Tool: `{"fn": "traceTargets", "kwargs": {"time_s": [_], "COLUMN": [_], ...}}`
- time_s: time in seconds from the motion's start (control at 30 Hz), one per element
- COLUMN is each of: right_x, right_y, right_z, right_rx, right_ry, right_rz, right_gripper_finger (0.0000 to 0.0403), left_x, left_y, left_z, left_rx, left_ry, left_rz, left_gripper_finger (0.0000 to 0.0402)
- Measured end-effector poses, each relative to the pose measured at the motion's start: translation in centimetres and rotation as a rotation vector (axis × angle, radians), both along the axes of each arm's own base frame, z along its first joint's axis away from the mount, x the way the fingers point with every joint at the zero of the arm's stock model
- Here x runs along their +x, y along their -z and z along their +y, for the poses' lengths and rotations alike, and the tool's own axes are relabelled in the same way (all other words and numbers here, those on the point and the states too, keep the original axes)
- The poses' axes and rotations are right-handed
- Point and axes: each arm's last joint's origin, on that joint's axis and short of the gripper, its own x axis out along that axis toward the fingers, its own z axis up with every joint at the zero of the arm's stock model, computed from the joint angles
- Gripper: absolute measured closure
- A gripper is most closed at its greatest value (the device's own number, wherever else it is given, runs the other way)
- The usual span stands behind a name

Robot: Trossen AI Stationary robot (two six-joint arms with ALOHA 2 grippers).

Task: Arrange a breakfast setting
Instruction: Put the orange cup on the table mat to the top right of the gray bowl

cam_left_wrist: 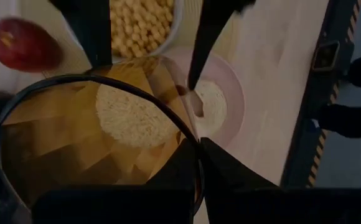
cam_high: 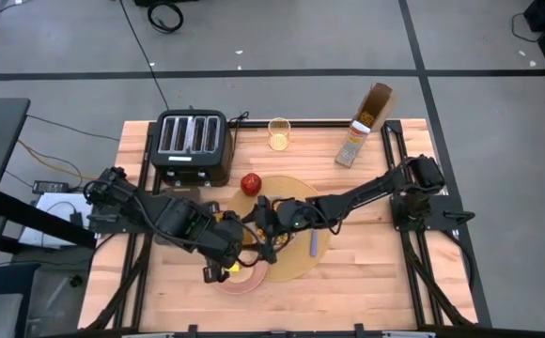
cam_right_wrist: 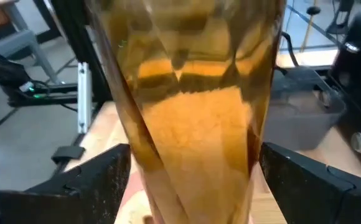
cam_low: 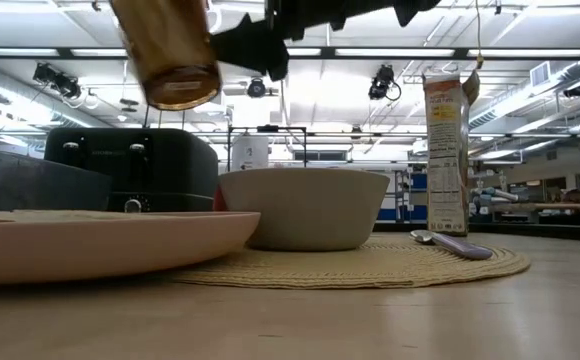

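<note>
My left gripper (cam_high: 227, 268) is shut on an amber drinking glass (cam_low: 170, 50), which hangs in the air over the small pink plate (cam_low: 100, 240) at the tan placemat's (cam_low: 370, 265) near-left rim. My right gripper (cam_right_wrist: 193, 162) reaches in level from the right and is open, one finger on either side of the glass's wall (cam_right_wrist: 193, 124), close to it. The white bowl (cam_low: 305, 205) stands on the placemat, filled with cereal (cam_left_wrist: 143, 25). The spoon (cam_low: 450, 243) lies on the mat's right part. The red apple (cam_high: 251, 183) sits at the mat's far-left edge. My left gripper holds the glass by its rim (cam_left_wrist: 196, 155), the wall pinched with one finger inside and one outside. The fingers come from above, pointing steeply down. The glass hangs below them, lifted clear, a little tilted, its mouth up.
A black four-slot toaster (cam_high: 193, 145) stands at the far left. A second glass with yellow drink (cam_high: 279, 134) and an open cereal box (cam_high: 366, 131) stand at the far edge. A piece of toast (cam_left_wrist: 211, 102) lies on the pink plate. Bare wood lies near and right.
</note>
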Motion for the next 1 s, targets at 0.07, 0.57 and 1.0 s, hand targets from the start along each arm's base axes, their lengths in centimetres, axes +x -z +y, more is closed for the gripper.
{"fn": "traceTargets", "kwargs": {"time_s": [0.07, 0.57, 1.0], "right_x": [0.0, 0.4, 0.4], "right_y": [0.1, -0.2, -0.4], "right_z": [-0.3, -1.8, -1.8], "right_rx": [-0.001, 0.015, 0.064], "right_ry": [0.013, -0.005, 0.014], "right_rz": [0.005, -0.019, -0.034], "right_gripper_finger": [0.0048, 0.0058, 0.0021], "left_x": [0.1, 0.8, 0.8], "left_y": [0.0, -0.2, -0.2], "left_z": [0.0, 0.8, 0.8], "left_rx": [0.009, 0.102, 0.114], "left_ry": [0.006, 0.009, 0.002], "left_rz": [-0.013, -0.085, -0.092], "left_gripper_finger": [0.0389, 0.0389, 0.0389]}}
